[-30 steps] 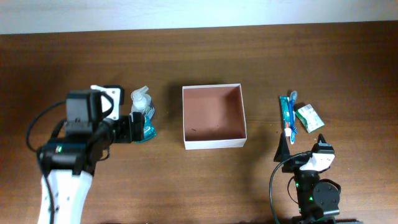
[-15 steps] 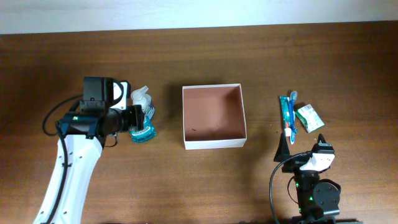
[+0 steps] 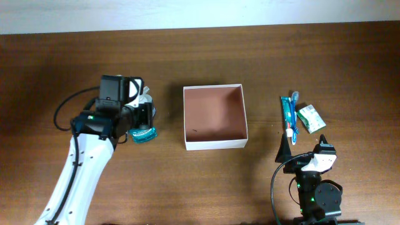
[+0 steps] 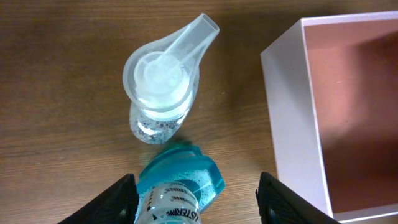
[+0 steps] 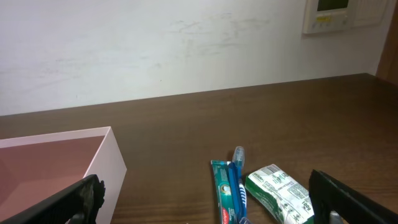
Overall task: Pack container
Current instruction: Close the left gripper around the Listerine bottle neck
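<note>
The container [image 3: 214, 117], a shallow square white box with a reddish-brown inside, stands on the wooden table [image 3: 250, 56] at the centre, its open side up. The left gripper [image 4: 199, 202] is positioned to the left of the container, pointing down at two bottles. Its jaws are spread apart and straddle the teal mouthwash bottle [image 4: 180, 183], which stands upright; whether either finger touches the bottle cannot be told from the left wrist view. A clear pump bottle [image 4: 163, 93] is just beyond the mouthwash bottle, on the far side, with its spout aimed toward the container. Both bottles are beside the container's left wall, apart from it. The right gripper [image 5: 211, 196] is at the near right of the table, with its jaws wide apart and holding nothing. Ahead of it, to the right of the container, lie a toothpaste tube [image 5: 224, 190], a blue toothbrush [image 5: 236, 180] alongside it, and a green-and-white packet [image 5: 277, 193] just to the right of these.
</note>
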Robot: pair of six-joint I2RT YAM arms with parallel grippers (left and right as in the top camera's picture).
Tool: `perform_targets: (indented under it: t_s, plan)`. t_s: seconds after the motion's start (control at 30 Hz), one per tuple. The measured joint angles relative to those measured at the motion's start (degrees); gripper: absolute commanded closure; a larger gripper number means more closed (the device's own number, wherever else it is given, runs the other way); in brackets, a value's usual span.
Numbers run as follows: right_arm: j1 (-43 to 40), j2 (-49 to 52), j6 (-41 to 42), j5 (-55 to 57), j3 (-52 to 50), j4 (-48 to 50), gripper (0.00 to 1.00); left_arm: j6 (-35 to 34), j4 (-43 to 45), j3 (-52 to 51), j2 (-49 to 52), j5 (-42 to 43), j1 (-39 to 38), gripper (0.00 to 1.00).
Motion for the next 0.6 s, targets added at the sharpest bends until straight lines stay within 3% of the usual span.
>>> perform_targets:
  t_s: [0.27, 0.6]
  plan:
    - [0.0, 0.0, 0.0, 0.02, 0.0, 0.0, 0.02, -2.27, -0.96, 0.0, 0.0, -6.73, -1.53, 0.37]
    - [0.0, 0.0, 0.04, 0.02, 0.0, 0.0, 0.02, -3.02, -1.01, 0.0, 1.07, -8.07, -1.53, 0.39]
